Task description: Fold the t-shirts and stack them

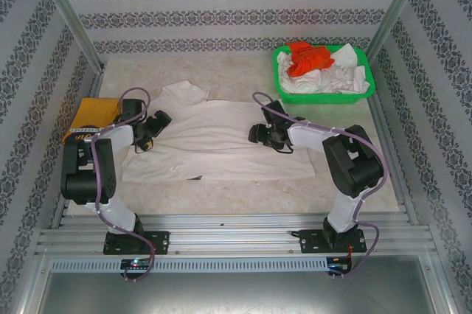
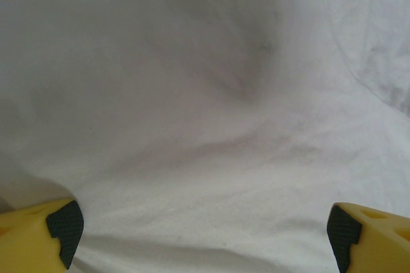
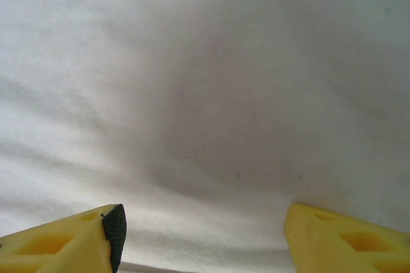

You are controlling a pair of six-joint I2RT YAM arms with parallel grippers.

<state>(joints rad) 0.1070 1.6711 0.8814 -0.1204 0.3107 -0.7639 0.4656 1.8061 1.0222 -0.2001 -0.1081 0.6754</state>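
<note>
Top external: cream-white t-shirt [image 1: 221,141] spread across tabletop [image 1: 243,197], mustard t-shirt [image 1: 90,113] half hidden behind left arm [image 1: 99,166], left pincer [image 1: 153,131] wide and right pincer [image 1: 258,134] part open over cloth, bare strip along near edge.

White walls [image 1: 221,4] banded with dark floral pattern enclose a pale, mottled tabletop [image 1: 243,200]. Aluminium rails [image 1: 236,239] cross the lower frame. Metal posts [image 1: 68,15] slant in both upper corners.

Nothing legible shows anywhere. The mustard-yellow t-shirt [image 1: 91,116], at the left edge of the table [image 1: 243,197], bears a line of dark lettering along its near side, too small and blurred to read.
</note>
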